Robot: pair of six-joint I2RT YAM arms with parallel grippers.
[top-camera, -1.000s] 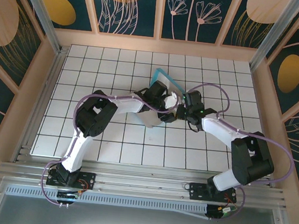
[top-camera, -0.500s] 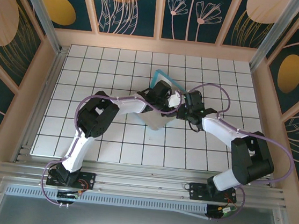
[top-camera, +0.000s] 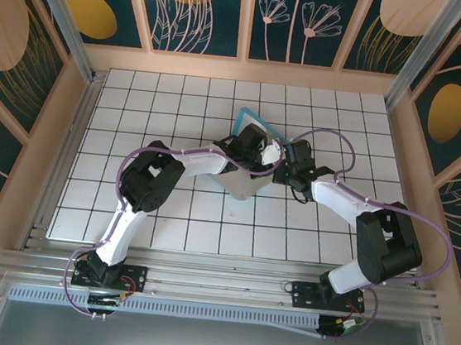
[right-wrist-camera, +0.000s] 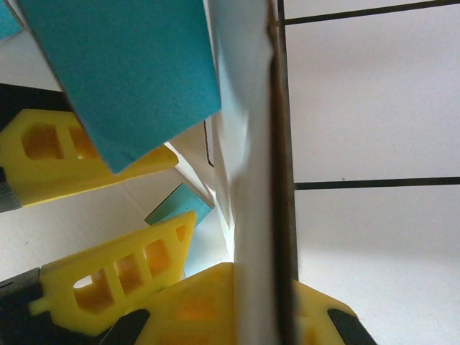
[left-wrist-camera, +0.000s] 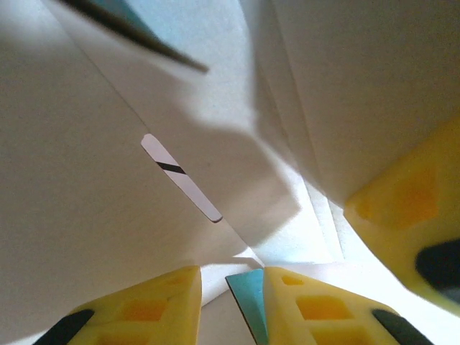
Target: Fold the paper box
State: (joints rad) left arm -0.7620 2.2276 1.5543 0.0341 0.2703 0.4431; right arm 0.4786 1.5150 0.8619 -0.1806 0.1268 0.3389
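The paper box (top-camera: 241, 188) is judged light, thin and springy: a creased cardboard sheet that would bend readily at its scored lines but buckle or slip if pinched mid-panel, so hold is best taken near a flap edge or close to a fold, with light pressure. It is found a little toward 12 o'clock from the middle of the tiled surface (top-camera: 180, 100), partly raised, its pale inner face turned up and a turquoise edge showing at its 11 o'clock side. It is met by both arms: the left end effector (top-camera: 254, 146) is laid over it from 8 o'clock, the right end effector (top-camera: 284, 164) is brought against its 3 o'clock side from 4 o'clock. In the left wrist view the left end effector (left-wrist-camera: 231, 284) is seen set narrow, a turquoise flap corner lying against one finger with a sliver of gap to the other, so no firm pinch is judged there. In the right wrist view an upright panel of the paper box (right-wrist-camera: 129, 72) is seen edge-on, clamped between the fingers of the right end effector (right-wrist-camera: 262, 287); the grip is judged shallow, near the panel's upper edge
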